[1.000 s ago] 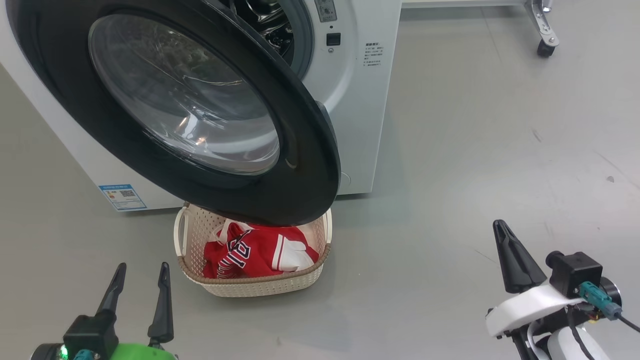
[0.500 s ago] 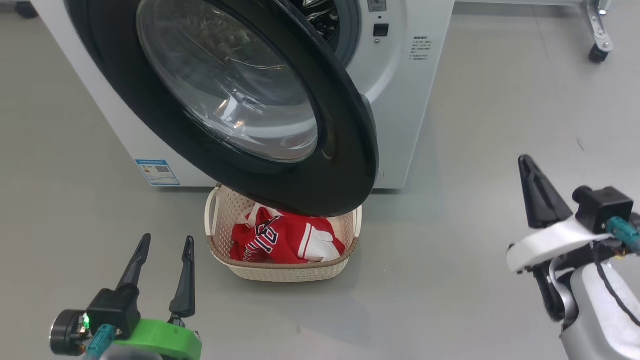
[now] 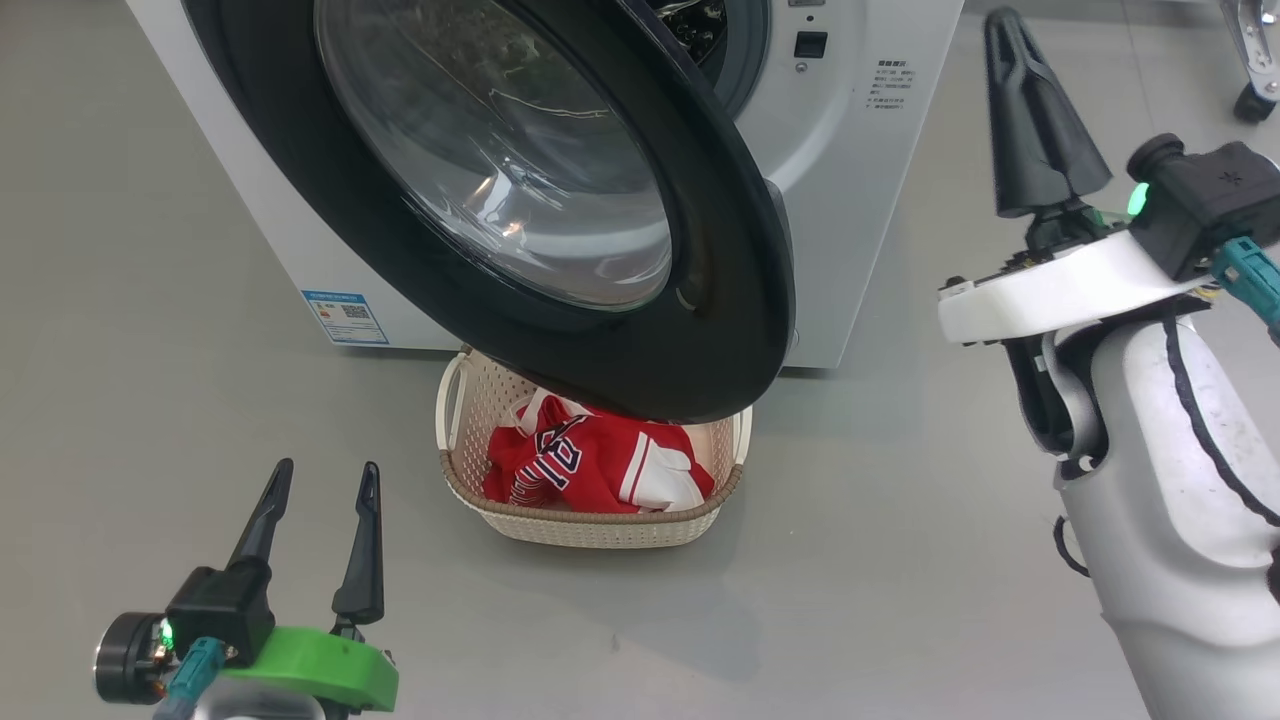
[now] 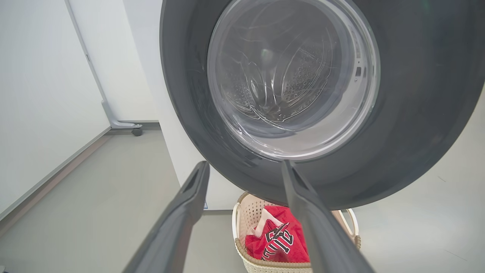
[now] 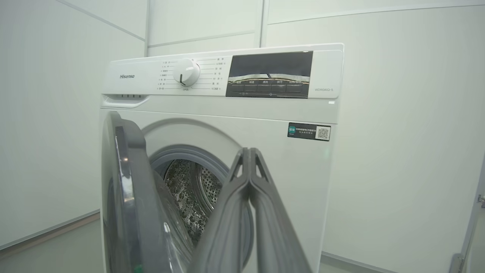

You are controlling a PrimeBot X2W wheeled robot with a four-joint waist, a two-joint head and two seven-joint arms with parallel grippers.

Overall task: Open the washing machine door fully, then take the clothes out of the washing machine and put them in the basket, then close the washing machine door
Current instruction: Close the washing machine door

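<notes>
The white washing machine stands ahead with its black-rimmed door swung open over the basket. Red clothes with white trim lie in the cream basket on the floor under the door. My left gripper is open and empty, low at the left, short of the basket. My right gripper is shut on nothing, raised to the right of the door, pointing at the machine's front and steel drum.
A grey floor surrounds the machine. A wheeled metal frame leg stands at the back right and another caster beside a white wall panel. The control panel with dial tops the machine.
The head camera has shifted, moving the scene right and slightly up in view. My right arm has risen from low at the right to door height, still shut. The left gripper stays open.
</notes>
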